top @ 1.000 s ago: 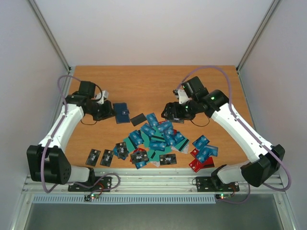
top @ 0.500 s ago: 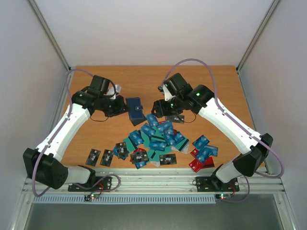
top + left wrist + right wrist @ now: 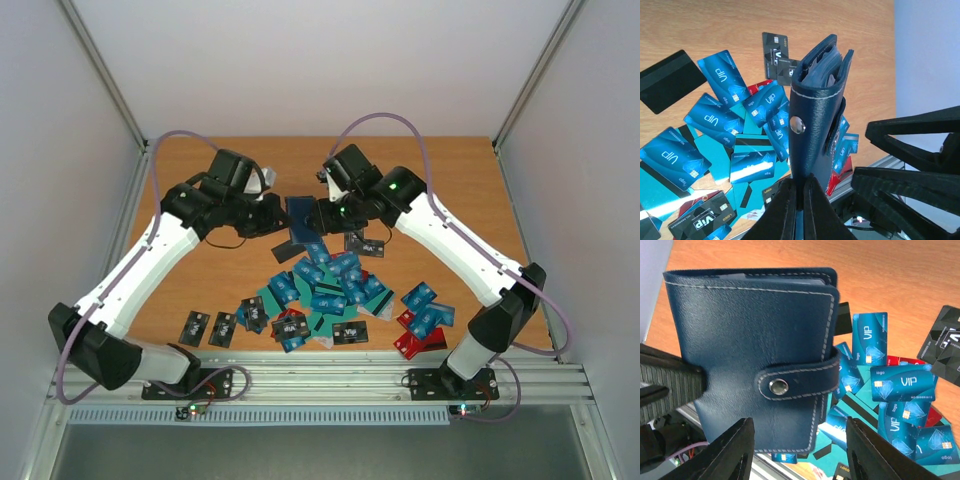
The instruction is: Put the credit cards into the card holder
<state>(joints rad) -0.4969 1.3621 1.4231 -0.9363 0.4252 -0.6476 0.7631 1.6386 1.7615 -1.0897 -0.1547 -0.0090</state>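
Note:
The card holder (image 3: 300, 216) is a navy stitched case with a snap strap, buttoned shut. It hangs above the table's middle, upright in the left wrist view (image 3: 816, 107). My left gripper (image 3: 283, 216) (image 3: 801, 181) is shut on its left edge. My right gripper (image 3: 320, 214) (image 3: 799, 424) faces it from the right. Its fingers (image 3: 732, 450) stand apart on both sides of the holder's lower corner (image 3: 755, 355), open and not touching it. The credit cards (image 3: 325, 285) lie heaped on the wood below, mostly blue and teal (image 3: 715, 120) (image 3: 902, 382).
Two black cards (image 3: 207, 327) lie near the left front. Red and blue cards (image 3: 420, 325) lie at the right front, with a black card (image 3: 365, 243) under the right arm. A metal rail (image 3: 320, 385) runs along the near edge. White walls enclose the table.
My left arm has carried the card holder right, toward the table's middle. My right arm has swung left to meet it, and its jaws have narrowed.

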